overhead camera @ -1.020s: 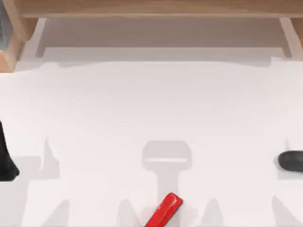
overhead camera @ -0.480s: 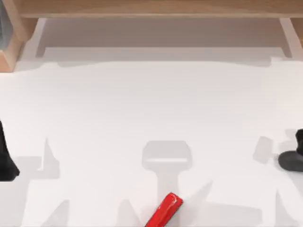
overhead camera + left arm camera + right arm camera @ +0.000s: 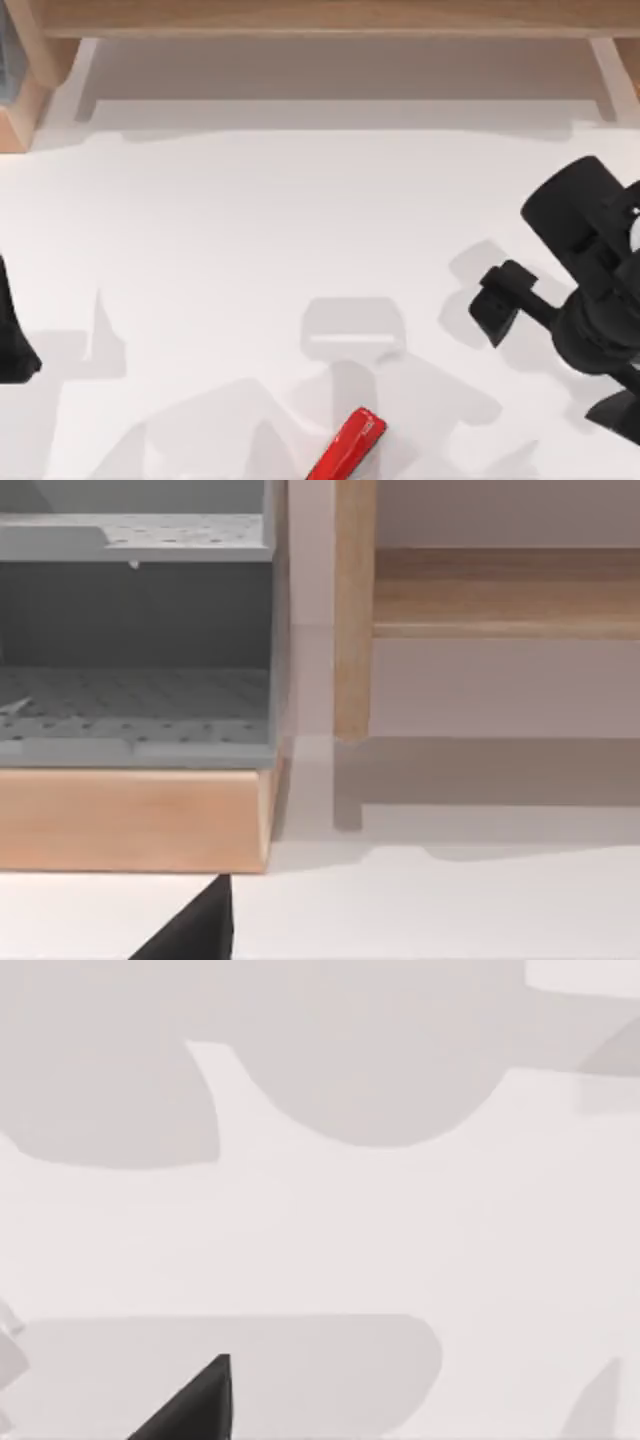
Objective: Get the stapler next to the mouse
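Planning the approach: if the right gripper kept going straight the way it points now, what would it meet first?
Likely just bare table. In the top view the right gripper points toward the table's left, and the stapler lies off that line, nearer the bottom edge. The gripper's tilt is unclear.

Open table [image 3: 250, 230] around stapler [image 3: 347, 448] (wooden shelf [image 3: 320, 18] behind)

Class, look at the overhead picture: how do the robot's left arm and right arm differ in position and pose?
The left arm sits at the table's left edge; the right arm reaches over its right side. The left arm shows as a small dark sliver; the right arm looms large, its pincer toward the middle, apart from the red stapler. Both are black.
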You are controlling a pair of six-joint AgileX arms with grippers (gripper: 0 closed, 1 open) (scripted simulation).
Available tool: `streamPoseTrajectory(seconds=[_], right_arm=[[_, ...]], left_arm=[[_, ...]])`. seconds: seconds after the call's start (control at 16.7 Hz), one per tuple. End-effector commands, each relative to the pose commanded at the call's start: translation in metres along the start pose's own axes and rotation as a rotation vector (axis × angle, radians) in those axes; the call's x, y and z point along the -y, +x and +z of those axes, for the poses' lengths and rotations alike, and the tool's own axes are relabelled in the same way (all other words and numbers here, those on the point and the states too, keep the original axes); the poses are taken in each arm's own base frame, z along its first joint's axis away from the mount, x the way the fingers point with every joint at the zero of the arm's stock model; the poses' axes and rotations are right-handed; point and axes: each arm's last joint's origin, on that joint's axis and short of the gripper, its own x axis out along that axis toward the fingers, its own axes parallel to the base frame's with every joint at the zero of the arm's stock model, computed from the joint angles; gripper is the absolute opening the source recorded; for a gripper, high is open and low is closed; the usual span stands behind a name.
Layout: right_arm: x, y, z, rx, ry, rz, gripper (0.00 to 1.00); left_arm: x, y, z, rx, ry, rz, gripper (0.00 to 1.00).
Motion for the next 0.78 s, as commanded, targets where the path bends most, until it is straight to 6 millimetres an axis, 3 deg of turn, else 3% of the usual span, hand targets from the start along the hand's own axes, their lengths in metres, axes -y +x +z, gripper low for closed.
streamPoseTrajectory(seconds=[0.42, 0.78], right_arm=[[-0.086, 0.017, -0.074, -0.065, 0.016, -0.18, 1.0], [-0.119, 0.006, -0.13, -0.071, -0.039, -0.16, 1.0]], left_arm=[[0.0, 0.0, 0.0, 0.0, 0.0, 0.0, 1.0], [0.0, 0.0, 0.0, 0.0, 0.0, 0.0, 1.0]])
